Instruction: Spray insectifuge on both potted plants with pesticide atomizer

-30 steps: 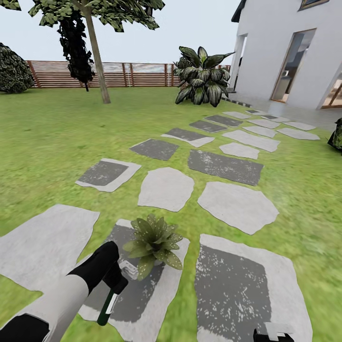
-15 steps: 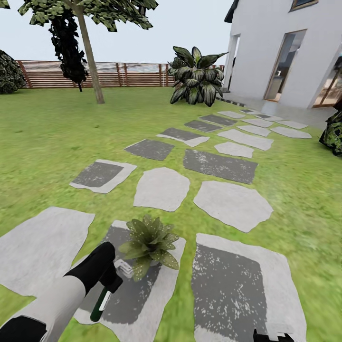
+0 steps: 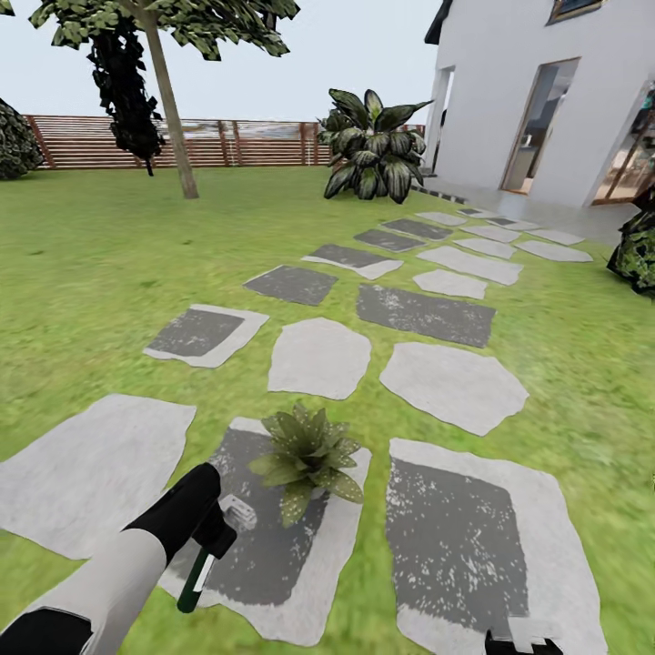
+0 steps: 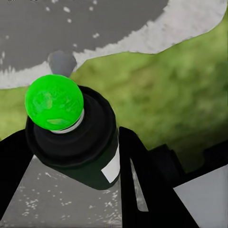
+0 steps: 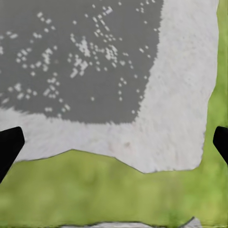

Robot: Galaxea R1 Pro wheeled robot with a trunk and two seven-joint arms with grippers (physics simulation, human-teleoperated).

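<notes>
Left claw (image 3: pixel 211 539) clamped on pesticide atomizer (image 3: pixel 196 577), bottle hanging low over a stepping stone (image 3: pixel 264 555), just beside the potted plant (image 3: pixel 307 458). Right claw (image 5: pixel 114 142) spread apart, empty. Atomizer looks light, rigid, smooth-sided; mid-body grip seems soundest.

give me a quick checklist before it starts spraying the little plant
1. Spray bottle held in left gripper: ok.
2. Little plant close ahead of the bottle, on the stone slab: ok.
3. Green nozzle aimed at the plant: cannot tell.
4. Right gripper open, nothing held: ok.
5. Second potted plant located: cannot tell.
</notes>
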